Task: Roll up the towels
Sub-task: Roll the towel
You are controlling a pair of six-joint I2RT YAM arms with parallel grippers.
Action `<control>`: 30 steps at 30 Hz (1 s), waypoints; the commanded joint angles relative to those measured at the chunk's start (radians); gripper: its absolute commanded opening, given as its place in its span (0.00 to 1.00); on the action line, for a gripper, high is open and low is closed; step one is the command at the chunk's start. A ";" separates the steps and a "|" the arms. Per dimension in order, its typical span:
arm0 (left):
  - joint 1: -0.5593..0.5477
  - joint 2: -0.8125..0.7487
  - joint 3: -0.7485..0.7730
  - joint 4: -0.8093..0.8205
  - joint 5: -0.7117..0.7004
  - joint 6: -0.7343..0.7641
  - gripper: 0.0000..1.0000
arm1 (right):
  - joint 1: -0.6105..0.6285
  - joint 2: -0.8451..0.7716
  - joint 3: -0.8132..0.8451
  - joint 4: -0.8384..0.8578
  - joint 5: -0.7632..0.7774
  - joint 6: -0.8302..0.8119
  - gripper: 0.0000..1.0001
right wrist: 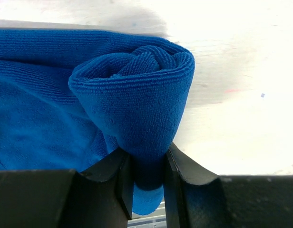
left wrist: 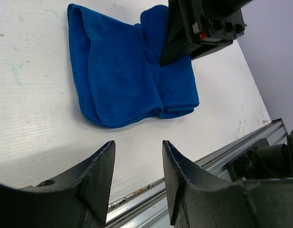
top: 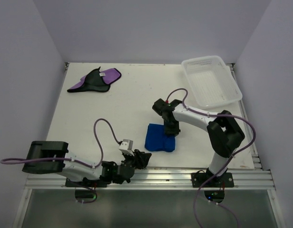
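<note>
At the near-left of the blue towel [top: 158,138]: left tool [top: 139,159], jaws about half parted, empty, aimed at the cloth but apart from it.

On the blue towel's far-right corner: right tool [top: 171,127], jaws drawn close, pinching a rolled end of the cloth.

Blue towel: lies on the table [top: 113,114], partly rolled. The roll shows end-on in the right wrist view, so its axis probably runs in line with that tool. The flat remainder spreads to one side. The right arm is nearer.

Well beyond it, far-left: purple towel [top: 94,80], crumpled, unrolled.

Far-right of it: basket [top: 203,60].

Not made out: number of turns in the roll. From above, the right tool covers that corner.
</note>
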 commanded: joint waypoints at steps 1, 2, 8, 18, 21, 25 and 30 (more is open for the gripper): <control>-0.006 0.126 0.011 0.324 -0.026 0.203 0.49 | -0.003 0.028 0.075 -0.160 0.111 0.065 0.00; -0.006 0.154 0.014 0.367 -0.012 0.240 0.51 | -0.002 0.042 0.101 -0.168 0.107 0.079 0.00; -0.006 0.262 0.082 0.492 0.060 0.421 0.60 | 0.032 0.123 0.181 -0.249 0.130 0.174 0.00; -0.004 0.436 0.128 0.826 0.222 0.743 0.71 | 0.061 0.194 0.223 -0.286 0.090 0.254 0.00; -0.004 0.490 0.137 0.888 0.235 0.801 0.72 | 0.061 0.187 0.232 -0.281 0.081 0.254 0.00; -0.004 0.544 0.171 0.885 0.245 0.902 0.74 | 0.061 0.204 0.246 -0.298 0.079 0.251 0.00; -0.004 0.614 0.223 0.879 0.232 1.008 0.74 | 0.061 0.212 0.255 -0.307 0.069 0.244 0.00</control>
